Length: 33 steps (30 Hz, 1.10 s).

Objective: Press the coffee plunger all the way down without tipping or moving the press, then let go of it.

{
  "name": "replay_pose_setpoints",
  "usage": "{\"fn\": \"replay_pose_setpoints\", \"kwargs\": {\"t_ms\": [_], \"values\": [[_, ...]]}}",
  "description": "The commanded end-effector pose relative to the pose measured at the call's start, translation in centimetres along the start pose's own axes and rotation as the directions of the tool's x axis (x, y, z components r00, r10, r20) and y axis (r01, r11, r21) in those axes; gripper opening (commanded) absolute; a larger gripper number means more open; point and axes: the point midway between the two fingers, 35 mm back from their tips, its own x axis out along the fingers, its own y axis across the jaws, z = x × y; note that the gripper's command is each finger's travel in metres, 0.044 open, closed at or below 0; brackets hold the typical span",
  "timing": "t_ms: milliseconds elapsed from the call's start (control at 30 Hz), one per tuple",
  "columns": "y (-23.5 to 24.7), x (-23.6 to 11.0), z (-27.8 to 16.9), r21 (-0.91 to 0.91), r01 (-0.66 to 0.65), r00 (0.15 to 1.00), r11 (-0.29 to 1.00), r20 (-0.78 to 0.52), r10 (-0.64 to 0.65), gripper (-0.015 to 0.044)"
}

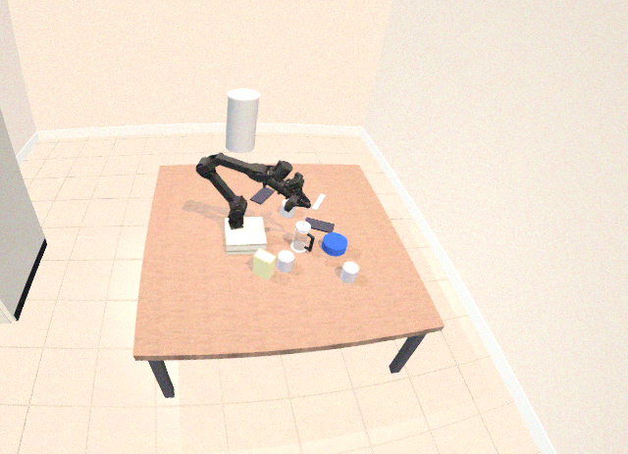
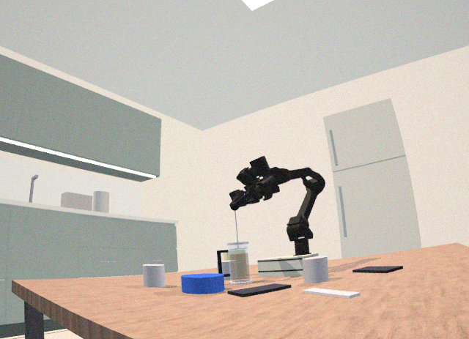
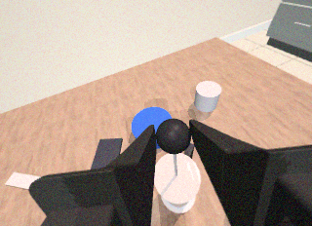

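The glass coffee press point(image 1: 301, 236) point(image 2: 238, 261) point(image 3: 176, 182) stands upright on the table, with a black handle and a white lid. Its thin rod rises high to a black ball knob point(image 3: 173, 134). My gripper point(image 1: 305, 204) point(image 2: 234, 205) point(image 3: 172, 127) is right above the press and is shut on the knob, one finger on each side. The plunger is fully raised.
A blue round tin point(image 1: 335, 243) point(image 2: 202, 282) point(image 3: 148, 122) lies right beside the press. White cylinders point(image 1: 349, 272) point(image 1: 286, 261) point(image 2: 315, 269) point(image 3: 208, 94), a yellow box point(image 1: 264, 264), dark flat slabs point(image 1: 320, 224) point(image 2: 259, 289) and a white strip point(image 1: 318, 201) point(image 2: 331, 292) lie around it. The arm's base block point(image 1: 245, 234) is to the left.
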Motion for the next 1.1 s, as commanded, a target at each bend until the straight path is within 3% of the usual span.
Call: {"fn": "replay_pose_setpoints", "kwargs": {"t_ms": [0, 1067], "values": [[0.0, 0.9, -1.9, -0.006, -0.002, 0.999, 1.0, -0.038, 0.002, 0.0118], [0.0, 4.1, -6.1, -0.006, -0.002, 0.999, 1.0, -0.038, 0.002, 0.0118]]}}
